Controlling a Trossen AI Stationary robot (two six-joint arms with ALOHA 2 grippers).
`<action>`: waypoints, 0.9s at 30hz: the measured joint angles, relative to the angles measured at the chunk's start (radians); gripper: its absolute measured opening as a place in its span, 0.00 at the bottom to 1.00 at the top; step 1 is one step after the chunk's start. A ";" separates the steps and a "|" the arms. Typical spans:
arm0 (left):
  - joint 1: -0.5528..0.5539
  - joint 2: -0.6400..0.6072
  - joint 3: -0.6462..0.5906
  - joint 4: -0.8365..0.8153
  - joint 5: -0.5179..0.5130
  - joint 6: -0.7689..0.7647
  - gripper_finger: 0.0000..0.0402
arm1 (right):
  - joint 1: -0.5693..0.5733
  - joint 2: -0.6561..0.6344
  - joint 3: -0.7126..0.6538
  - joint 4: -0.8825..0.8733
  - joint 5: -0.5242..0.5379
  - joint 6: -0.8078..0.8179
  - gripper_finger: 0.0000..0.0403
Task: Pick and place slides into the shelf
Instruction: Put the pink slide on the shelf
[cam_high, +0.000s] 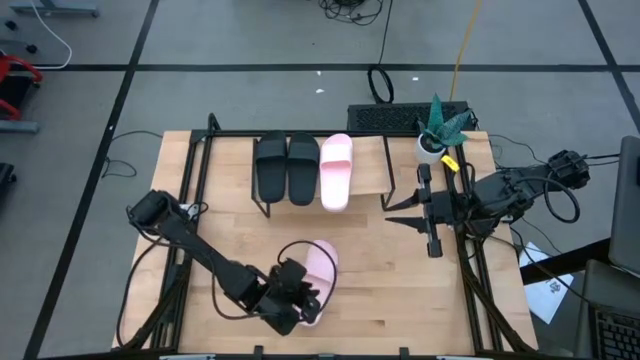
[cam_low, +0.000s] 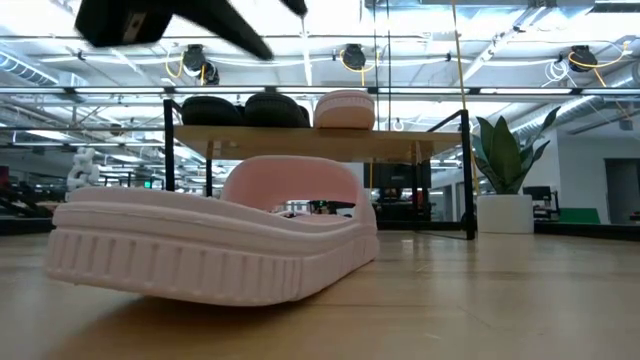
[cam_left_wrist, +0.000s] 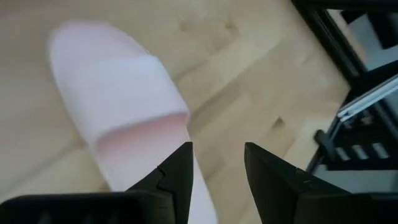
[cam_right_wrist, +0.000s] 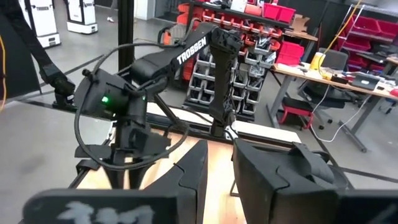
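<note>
Workshop background, TROSSEN lettering on left arm (cam_right_wrist: 186, 53)

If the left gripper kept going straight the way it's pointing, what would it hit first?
Most likely the pale pink slide lying on the table: the left gripper, fingers open, points down at its edge, one finger already over it. Exact depth is unclear.

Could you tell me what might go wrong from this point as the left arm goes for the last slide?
1. The left gripper is open over one edge of the pink slide on the table, not centred, so a grasp may slip or tilt it.
2. The shelf already holds two black slides and a pink one; the free space is beside that one, so placing could knock it.
3. The right gripper waits near that shelf end, perhaps crowding the route.
</note>
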 joint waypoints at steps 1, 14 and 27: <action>0.001 -0.002 0.026 -0.048 0.003 0.017 0.35 | 0.000 0.000 0.000 0.000 0.000 0.009 0.17; 0.032 0.004 0.112 -0.295 0.009 0.350 0.35 | 0.000 0.000 0.000 0.000 0.006 0.038 0.17; 0.092 0.087 0.110 -0.295 0.097 0.760 0.35 | 0.000 0.003 0.000 0.000 0.062 0.048 0.17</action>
